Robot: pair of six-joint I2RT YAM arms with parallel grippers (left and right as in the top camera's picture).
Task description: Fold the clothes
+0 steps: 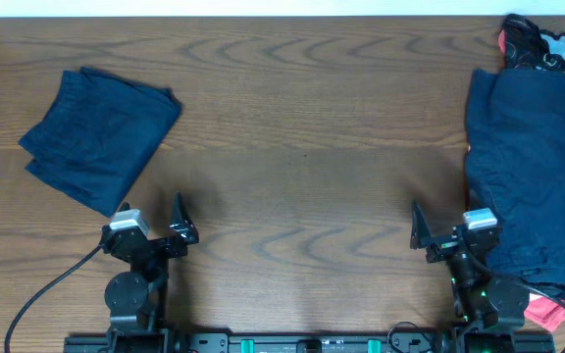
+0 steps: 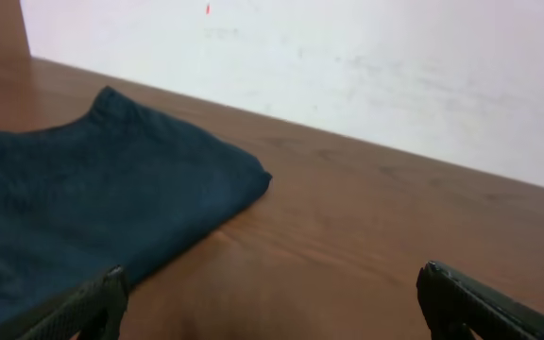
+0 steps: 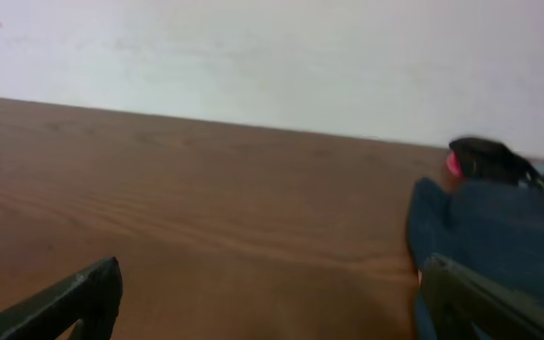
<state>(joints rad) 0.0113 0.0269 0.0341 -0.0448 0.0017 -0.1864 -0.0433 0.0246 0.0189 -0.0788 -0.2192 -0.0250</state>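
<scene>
A folded dark navy garment (image 1: 101,132) lies at the left of the wooden table; it also shows in the left wrist view (image 2: 83,208). A pile of dark navy clothes (image 1: 528,167) lies at the right edge and shows in the right wrist view (image 3: 499,236). My left gripper (image 1: 155,221) is open and empty near the front edge, just below the folded garment; its fingers show in the left wrist view (image 2: 272,302). My right gripper (image 1: 444,230) is open and empty near the front edge, just left of the pile; its fingers show in the right wrist view (image 3: 272,297).
Red and black items (image 1: 533,44) lie at the far right corner above the pile, also seen in the right wrist view (image 3: 480,159). A pink-red item (image 1: 549,314) sticks out under the pile at the front right. A white wall (image 2: 348,57) stands behind the table.
</scene>
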